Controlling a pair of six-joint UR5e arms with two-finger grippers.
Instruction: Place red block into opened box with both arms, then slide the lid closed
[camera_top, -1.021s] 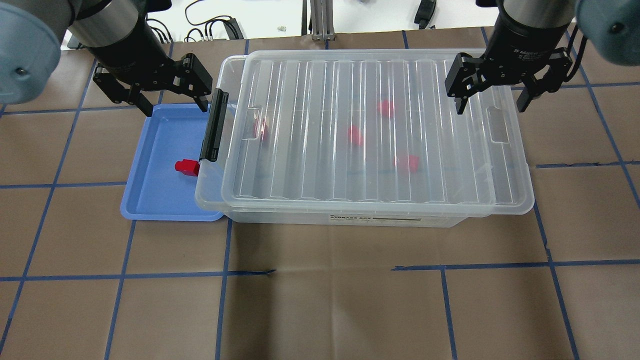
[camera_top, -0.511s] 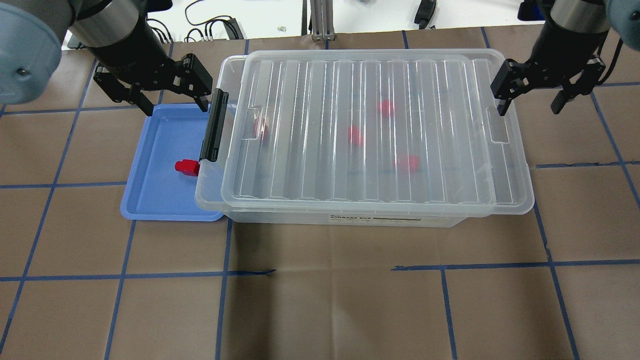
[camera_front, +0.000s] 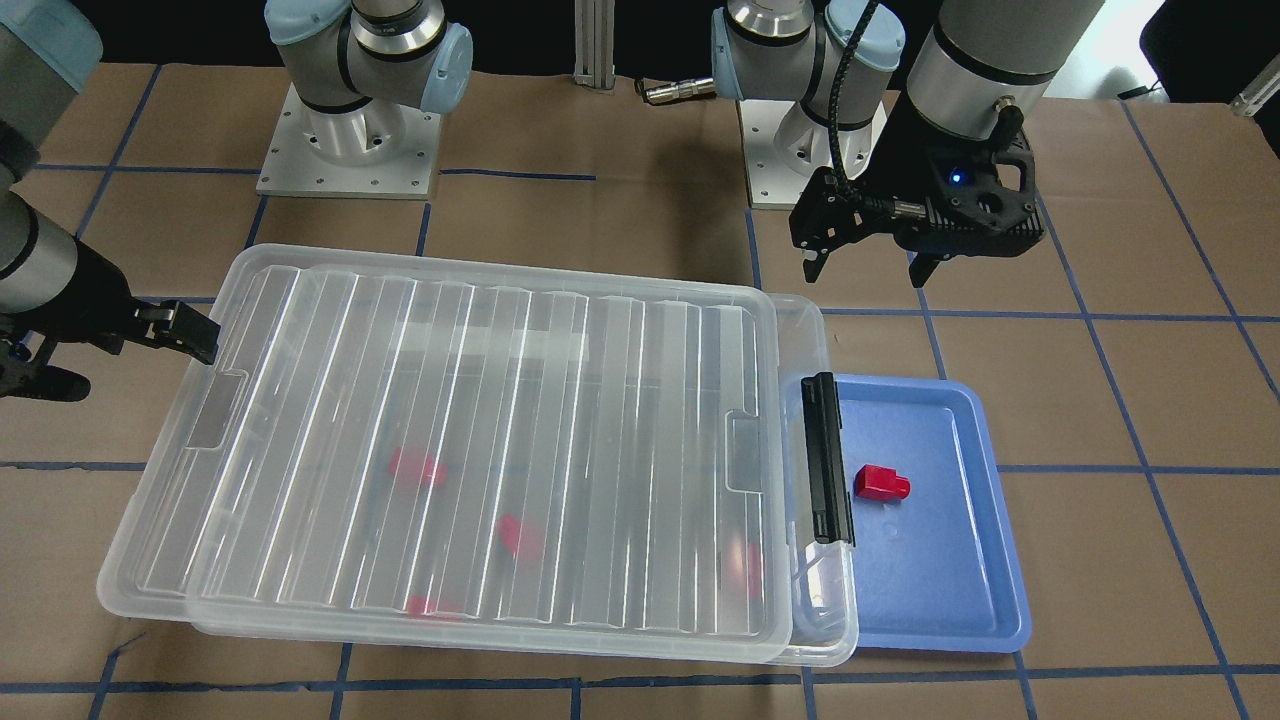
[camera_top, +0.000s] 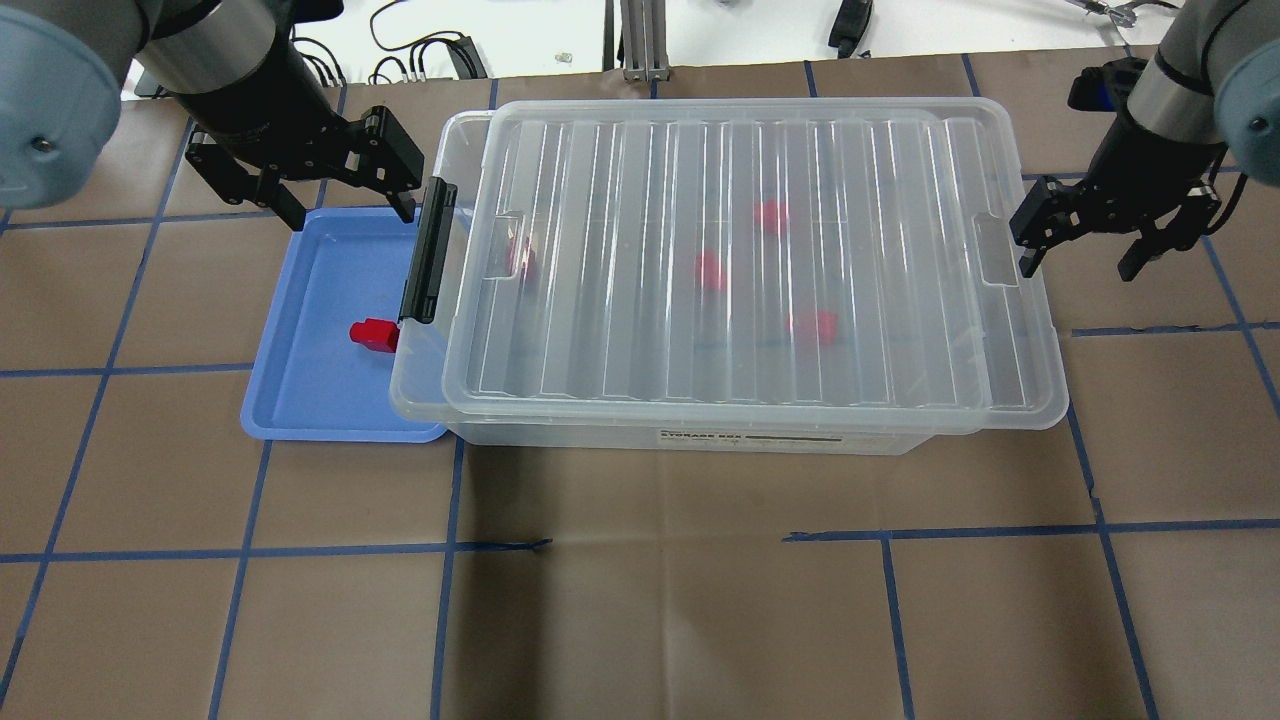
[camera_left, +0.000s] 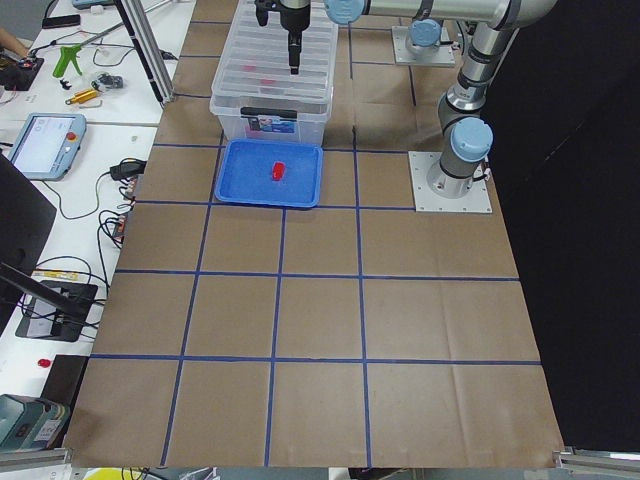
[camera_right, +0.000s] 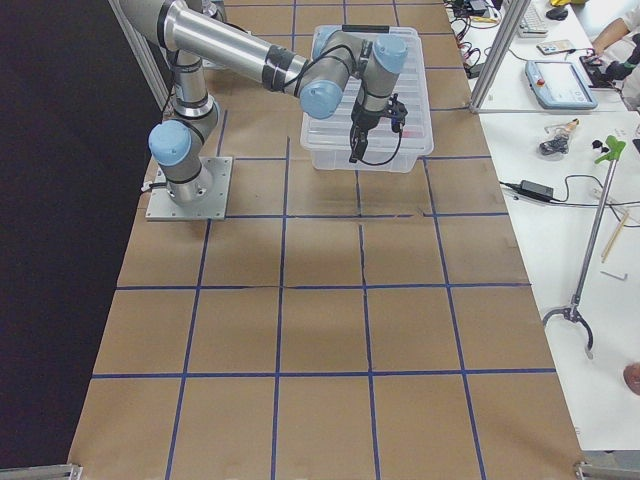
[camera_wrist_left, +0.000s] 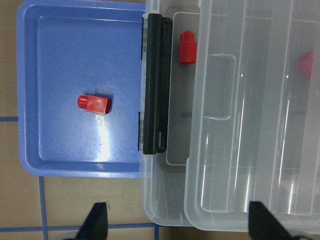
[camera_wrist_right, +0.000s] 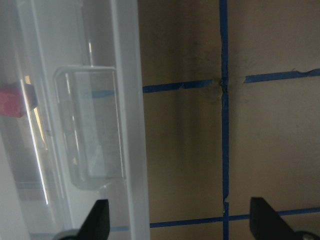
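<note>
A red block lies in the blue tray, beside the box's black latch. The clear box holds several red blocks under the ribbed lid. The lid rests on the box and is shifted away from the latch end, leaving a narrow gap there. My left gripper hangs open above the tray's far edge, holding nothing. My right gripper is open and empty, just outside the box's other short end. In the left wrist view, one block shows in the gap.
The blue tray abuts the box's latch end. Both robot bases stand behind the box. Brown paper with a blue tape grid covers the table. Side benches carry a tablet, cables and tools.
My right gripper has left the space above the lid's end, moving outward and nearer, and now sits beside the box. The left gripper, lid and blocks have not moved.
</note>
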